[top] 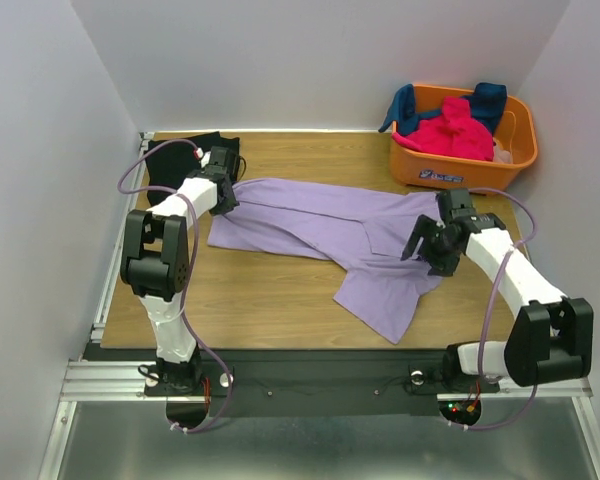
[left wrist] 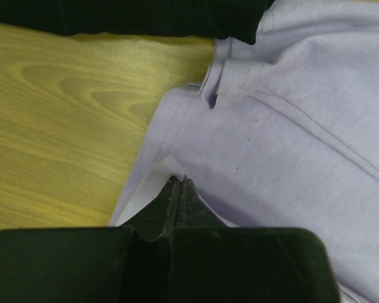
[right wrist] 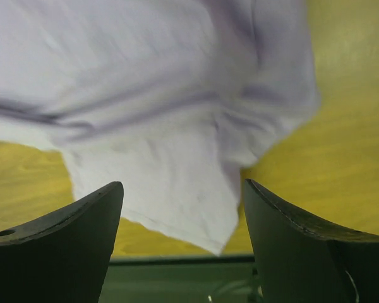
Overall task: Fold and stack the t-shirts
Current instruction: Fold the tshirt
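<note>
The lavender t-shirt (top: 320, 225) lies spread and rumpled across the middle of the wooden table, one part trailing toward the front edge (top: 380, 300). My left gripper (top: 225, 196) is at its left end, jaws pressed together on a pinch of the lavender cloth (left wrist: 252, 145) at the fingertips (left wrist: 179, 181). My right gripper (top: 426, 246) hovers over the shirt's right side, open, with nothing between its fingers; the lavender cloth (right wrist: 158, 120) lies below it. A black t-shirt (top: 185, 155) sits folded at the back left corner, and it also shows in the left wrist view (left wrist: 145, 16).
An orange plastic basket (top: 450, 165) stands at the back right, holding a hot-pink shirt (top: 455, 132) and a dark teal-blue one (top: 487, 98). White walls close in the table at left, back and right. Bare wood (top: 250, 295) shows in front of the lavender shirt.
</note>
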`<action>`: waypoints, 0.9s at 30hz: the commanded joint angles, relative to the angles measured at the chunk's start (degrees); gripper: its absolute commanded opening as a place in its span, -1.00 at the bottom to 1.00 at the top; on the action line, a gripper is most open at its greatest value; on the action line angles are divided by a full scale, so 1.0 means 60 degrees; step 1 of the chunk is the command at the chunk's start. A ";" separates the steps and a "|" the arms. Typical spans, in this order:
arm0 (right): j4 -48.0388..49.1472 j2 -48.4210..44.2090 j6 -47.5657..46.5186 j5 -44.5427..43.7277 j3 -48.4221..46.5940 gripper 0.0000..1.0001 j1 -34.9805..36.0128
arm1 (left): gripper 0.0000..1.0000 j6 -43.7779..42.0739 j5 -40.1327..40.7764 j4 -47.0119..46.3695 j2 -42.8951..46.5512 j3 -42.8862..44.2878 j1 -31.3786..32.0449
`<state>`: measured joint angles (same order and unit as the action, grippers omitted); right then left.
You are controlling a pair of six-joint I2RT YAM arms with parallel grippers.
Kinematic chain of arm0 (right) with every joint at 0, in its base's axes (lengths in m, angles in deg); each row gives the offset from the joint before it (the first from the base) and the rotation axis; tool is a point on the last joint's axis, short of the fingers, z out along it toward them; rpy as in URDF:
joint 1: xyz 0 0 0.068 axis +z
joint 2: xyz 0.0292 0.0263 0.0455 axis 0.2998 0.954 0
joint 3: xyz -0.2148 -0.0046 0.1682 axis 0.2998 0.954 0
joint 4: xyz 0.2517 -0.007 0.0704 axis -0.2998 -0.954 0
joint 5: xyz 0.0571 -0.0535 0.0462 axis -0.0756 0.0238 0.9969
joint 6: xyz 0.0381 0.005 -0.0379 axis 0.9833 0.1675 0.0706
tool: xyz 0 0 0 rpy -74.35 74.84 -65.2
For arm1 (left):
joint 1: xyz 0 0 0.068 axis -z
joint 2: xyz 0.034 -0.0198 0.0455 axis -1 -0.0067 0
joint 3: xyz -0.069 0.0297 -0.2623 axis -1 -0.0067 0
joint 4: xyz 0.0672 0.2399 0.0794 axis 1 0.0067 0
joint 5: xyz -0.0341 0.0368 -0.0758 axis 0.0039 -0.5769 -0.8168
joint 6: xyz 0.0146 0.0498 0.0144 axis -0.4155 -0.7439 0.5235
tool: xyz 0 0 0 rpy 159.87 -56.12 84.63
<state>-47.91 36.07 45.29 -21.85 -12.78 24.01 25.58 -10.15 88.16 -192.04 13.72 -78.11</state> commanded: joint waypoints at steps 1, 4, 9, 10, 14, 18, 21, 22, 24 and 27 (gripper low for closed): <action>-0.1462 -0.0535 0.0638 0.0087 0.0678 0.64 0.0442 | -1.00 -0.0202 -0.0109 -0.0027 -0.0050 0.0521 -0.0043; -0.1741 -0.0857 0.1121 0.0014 0.1088 0.63 0.0999 | -1.00 -0.0231 -0.0153 -0.0071 -0.0065 0.0463 -0.0043; -0.2150 -0.1340 0.1839 -0.0015 0.1776 0.60 0.1804 | -1.00 -0.0305 -0.0197 -0.0130 0.0008 0.0375 -0.0043; -0.2210 -0.1443 0.1927 -0.0016 0.1879 0.59 0.1951 | -1.00 -0.0319 -0.0212 -0.0144 0.0009 0.0360 -0.0043; -0.2473 -0.2087 0.2686 0.0160 0.2421 0.54 0.2449 | -1.00 -0.0378 -0.0242 -0.0159 0.0038 0.0316 -0.0043; -0.2197 -0.2498 0.3756 0.0278 0.2963 0.46 0.3690 | -1.00 -0.0480 -0.0227 -0.0159 0.0111 0.0287 -0.0043; -0.1831 -0.2236 0.4533 0.0146 0.3022 0.43 0.4411 | -1.00 -0.0568 -0.0241 -0.0174 0.0097 0.0272 -0.0043; -0.1554 -0.2075 0.4680 0.0015 0.2993 0.42 0.4863 | -1.00 -0.0583 -0.0271 -0.0174 0.0096 0.0243 -0.0043; -0.1420 -0.1636 0.5003 -0.0495 0.2905 0.42 0.5217 | -1.00 -0.0656 -0.0271 -0.0174 0.0126 0.0214 -0.0043; -0.1186 -0.1459 0.5135 -0.0674 0.2978 0.40 0.5365 | -1.00 -0.0773 -0.0285 -0.0174 0.0184 0.0185 -0.0043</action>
<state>-58.03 26.67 71.40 -22.11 5.47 55.16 22.69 -12.31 87.73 -192.56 14.36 -78.11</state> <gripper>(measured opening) 0.708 0.018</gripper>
